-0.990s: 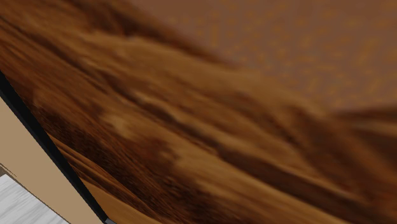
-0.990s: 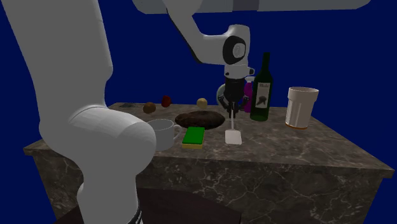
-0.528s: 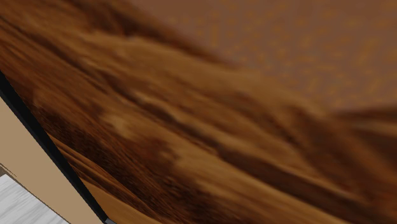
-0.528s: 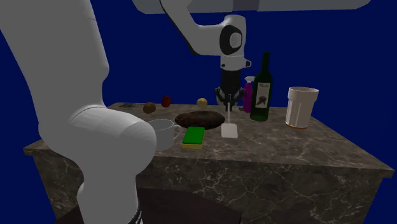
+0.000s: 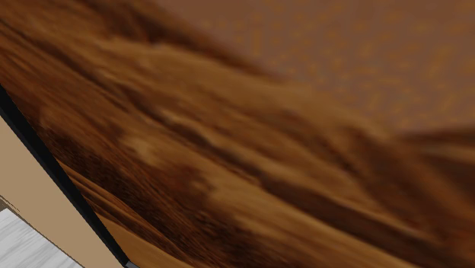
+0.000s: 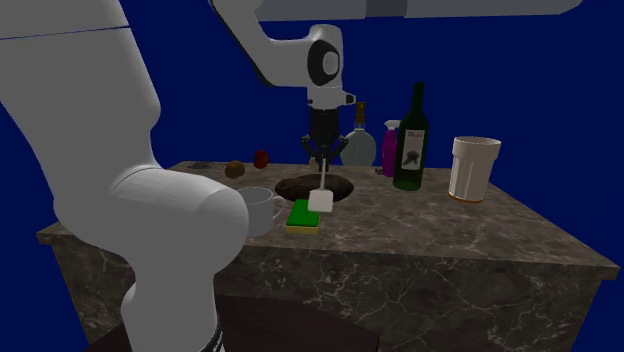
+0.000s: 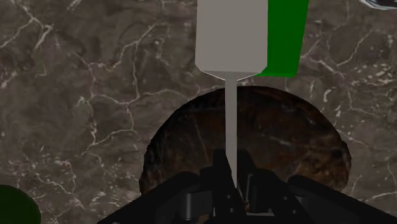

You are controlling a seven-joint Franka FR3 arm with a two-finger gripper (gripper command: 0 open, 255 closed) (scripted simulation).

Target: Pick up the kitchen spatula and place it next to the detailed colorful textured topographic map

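A pale grey spatula (image 6: pixel 321 194) hangs blade-down from my black gripper (image 6: pixel 322 158), which is shut on the top of its thin handle. In the second exterior view it hovers above the counter, over the dark brown oval map (image 6: pixel 340 187). Its blade is in front of the map's near rim, by a green sponge (image 6: pixel 303 216). In the wrist view the handle (image 7: pixel 231 127) runs from my gripper (image 7: pixel 233 178) across the brown textured map (image 7: pixel 184 149). The blade (image 7: pixel 232 35) partly covers the green sponge (image 7: pixel 287 38).
On the dark marble counter (image 6: pixel 450 235) stand a white cup (image 6: pixel 260 209), a dark wine bottle (image 6: pixel 411 140), a beige tumbler (image 6: pixel 472 168), a purple bottle (image 6: pixel 389 150) and small round fruits (image 6: pixel 235 168). A brown wood-grain surface (image 5: pixel 251 137) is close up in the shoulder view.
My gripper carried the spatula toward the second exterior view's left, from over bare counter right of the map to above the map and sponge. The shoulder view is unchanged.
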